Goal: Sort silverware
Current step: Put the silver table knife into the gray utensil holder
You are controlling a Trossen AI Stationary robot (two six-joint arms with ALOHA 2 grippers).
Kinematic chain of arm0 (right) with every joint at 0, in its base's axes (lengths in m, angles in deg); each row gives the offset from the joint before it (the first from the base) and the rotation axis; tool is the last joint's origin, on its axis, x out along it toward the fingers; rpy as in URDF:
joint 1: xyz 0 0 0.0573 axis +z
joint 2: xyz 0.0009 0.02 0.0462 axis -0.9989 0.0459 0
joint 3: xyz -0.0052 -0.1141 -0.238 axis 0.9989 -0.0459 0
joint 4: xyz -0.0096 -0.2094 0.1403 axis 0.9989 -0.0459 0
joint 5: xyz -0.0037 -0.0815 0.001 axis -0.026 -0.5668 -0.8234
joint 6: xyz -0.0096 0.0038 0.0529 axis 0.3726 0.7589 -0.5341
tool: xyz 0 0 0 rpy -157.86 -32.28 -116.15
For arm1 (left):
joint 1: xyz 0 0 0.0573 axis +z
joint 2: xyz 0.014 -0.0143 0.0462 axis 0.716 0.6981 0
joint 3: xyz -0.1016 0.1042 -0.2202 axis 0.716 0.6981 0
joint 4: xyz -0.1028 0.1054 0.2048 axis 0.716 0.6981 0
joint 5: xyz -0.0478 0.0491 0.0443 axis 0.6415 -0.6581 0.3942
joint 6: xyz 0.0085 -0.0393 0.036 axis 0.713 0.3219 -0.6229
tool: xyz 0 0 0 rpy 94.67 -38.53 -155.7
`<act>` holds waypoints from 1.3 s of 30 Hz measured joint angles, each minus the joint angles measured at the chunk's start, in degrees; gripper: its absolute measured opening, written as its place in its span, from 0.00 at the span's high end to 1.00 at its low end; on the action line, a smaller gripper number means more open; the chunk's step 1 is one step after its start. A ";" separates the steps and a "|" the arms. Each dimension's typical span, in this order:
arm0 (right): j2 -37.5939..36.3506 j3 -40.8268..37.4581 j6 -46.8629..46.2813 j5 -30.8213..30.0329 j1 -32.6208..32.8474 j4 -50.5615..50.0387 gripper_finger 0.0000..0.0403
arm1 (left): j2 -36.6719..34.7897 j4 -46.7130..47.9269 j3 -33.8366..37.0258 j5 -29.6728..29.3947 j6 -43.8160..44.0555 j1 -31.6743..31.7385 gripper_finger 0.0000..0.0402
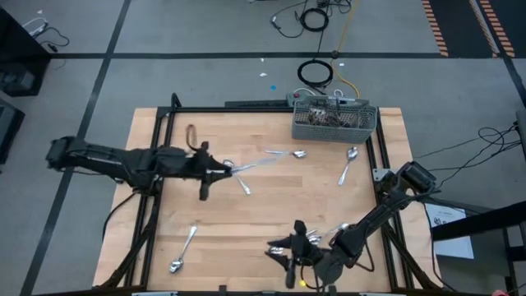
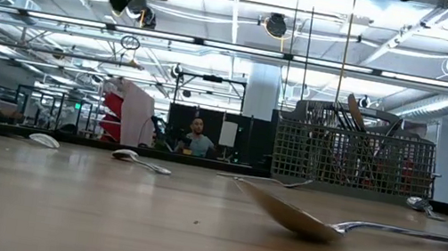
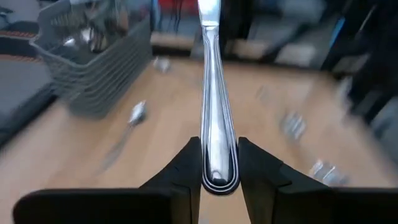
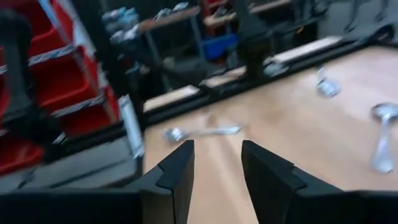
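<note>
Gripping a long silver knife (image 3: 214, 118) by the end of its handle, the left gripper (image 3: 219, 163) hung above the middle of the wooden table (image 1: 263, 222), its two dark fingers (image 3: 181, 171) clenched on either side of the metal. In the high view the same piece (image 1: 255, 164) stuck out from the left gripper (image 1: 223, 170) toward the far right corner, lifted clear of the wood. In that corner sat the grey wire-mesh basket (image 1: 333, 123), touching the table's far edge, with several dark and silver handles standing up inside it; the low view showed those handles leaning together above the basket's rim (image 2: 351, 159), though which compartment held which could not be told.

Loose silverware lay scattered on the table: a spoon (image 1: 348, 164) just in front of the basket, a small piece (image 1: 296, 153) beside the knife's tip, another (image 1: 243, 186) below the left gripper, and a spoon (image 1: 184, 249) near the front left corner. The low view had one spoon (image 2: 343, 226) lying close to the camera, bowl down.

The right gripper (image 1: 289, 251) was moving well above the table's front edge, its fingers (image 4: 177, 171) spread apart and holding nothing.
</note>
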 joint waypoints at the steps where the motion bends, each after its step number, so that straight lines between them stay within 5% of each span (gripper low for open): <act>1: 0.00 0.00 0.82 -1.01 -0.44 1.07 0.69 | -1.42 -5.36 3.15 0.60 3.01 -0.30 0.79; 7: 0.00 0.00 3.02 -1.29 -4.87 7.61 0.69 | -3.40 -39.83 17.01 -1.00 15.64 -5.04 0.79; 12: -1.94 0.00 0.68 0.44 -9.95 8.78 0.69 | -1.16 -57.14 20.81 -7.83 15.89 -10.44 0.79; 18: -8.80 0.00 3.63 15.39 -18.35 6.25 0.67 | 2.03 -60.57 20.79 -10.74 15.71 -15.48 0.79; 27: -16.07 0.02 13.82 17.49 -24.31 5.01 0.50 | 5.13 -64.93 20.75 -13.16 13.49 -19.78 0.79; 31: -17.58 0.02 14.04 26.61 -27.17 2.82 0.41 | 5.09 -70.73 20.73 -12.67 13.45 -20.04 0.79; 35: -17.64 0.02 15.22 40.58 -30.63 5.57 0.37 | 5.15 -72.82 20.71 -12.24 23.65 -19.12 0.79; 39: -17.62 0.02 19.10 43.90 -32.76 7.98 0.37 | 6.20 -72.98 20.71 -9.87 31.09 -18.77 0.79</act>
